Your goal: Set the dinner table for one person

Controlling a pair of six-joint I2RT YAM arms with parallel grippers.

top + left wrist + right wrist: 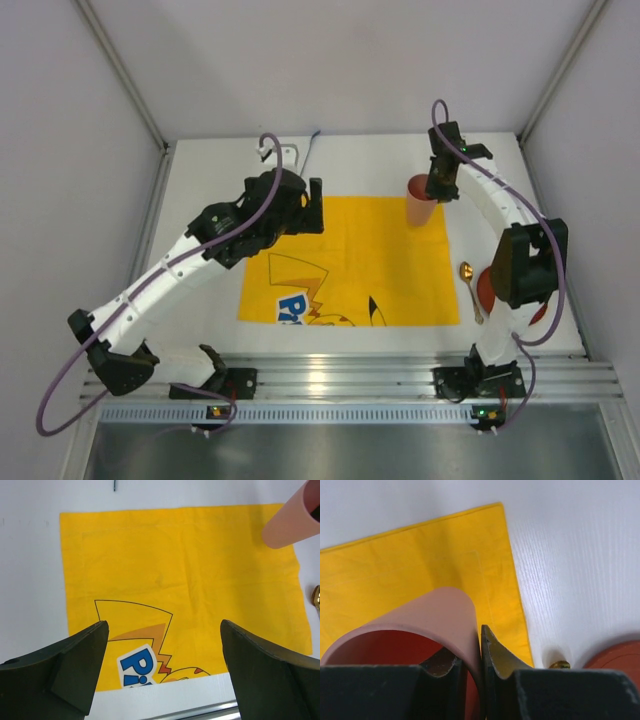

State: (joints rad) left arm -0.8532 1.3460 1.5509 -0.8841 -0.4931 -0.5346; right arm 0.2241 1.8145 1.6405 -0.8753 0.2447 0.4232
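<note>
Right pincer (pixel 481 672) is clamped on the pink cup (pixel 420 625): one finger inside the rim, one outside, the wall squeezed between them. The cup is at the far right corner of the yellow cloth (pixel 350 260), and I can't tell whether its base touches the cloth or hangs just off it.

Over to the left pincer (pixel 162 655): jaws wide apart, nothing between them. It hovers above the cloth's far left part, and the cartoon print shows below it in the wrist view.

And the bench (pixel 370 165): the big white top spreads under everything and shows as a white margin on all four sides of the cloth. Both pincers are up above it, neither touching it. Its aluminium rail (pixel 340 375) runs along the near side, just past the cloth's near hem.

Just right of the cloth, on bare bench, a gold spoon (pixel 470 290) lies with its bowl toward the far side. Right beside that, farther from the cloth, is a red dish (pixel 620 660), partly hidden by the right arm in the top view.
</note>
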